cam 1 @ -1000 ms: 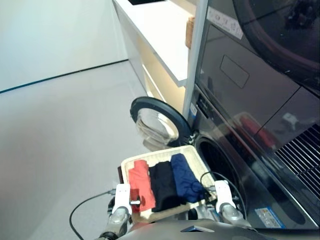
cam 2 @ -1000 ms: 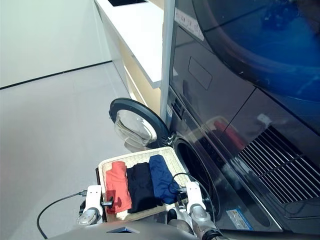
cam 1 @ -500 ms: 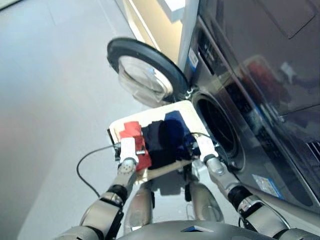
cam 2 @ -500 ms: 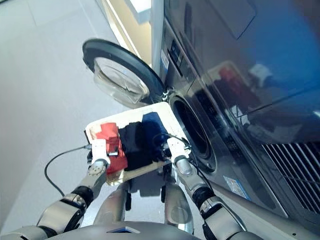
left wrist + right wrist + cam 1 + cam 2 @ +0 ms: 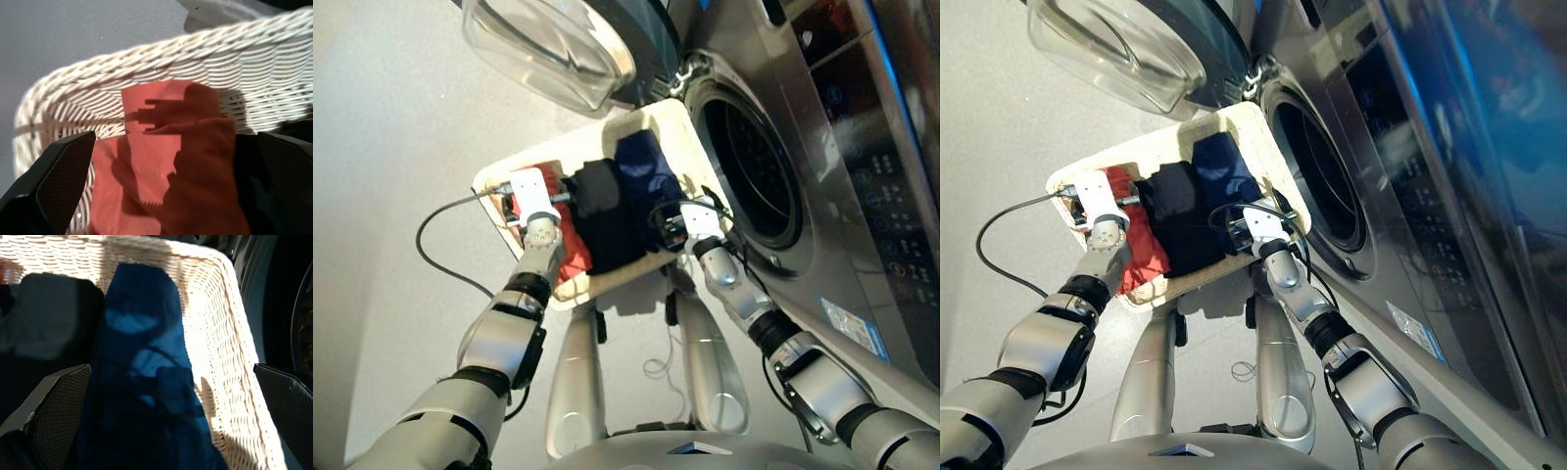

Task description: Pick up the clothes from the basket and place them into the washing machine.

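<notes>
Pale grey floor (image 5: 382,147) lies under the basket (image 5: 685,132), which sits just in front of the washing machine (image 5: 803,117), whose round door (image 5: 558,49) stands swung open at the far left. Red-orange shirt (image 5: 171,176), black garment (image 5: 607,211) and navy garment (image 5: 142,362) lie side by side in the basket. My left gripper (image 5: 161,196) hovers spread wide over the red-orange shirt; my right gripper (image 5: 171,431) hangs equally wide over the navy garment, holding nothing.

Bright light, hard shadows across the basket (image 5: 146,63).
</notes>
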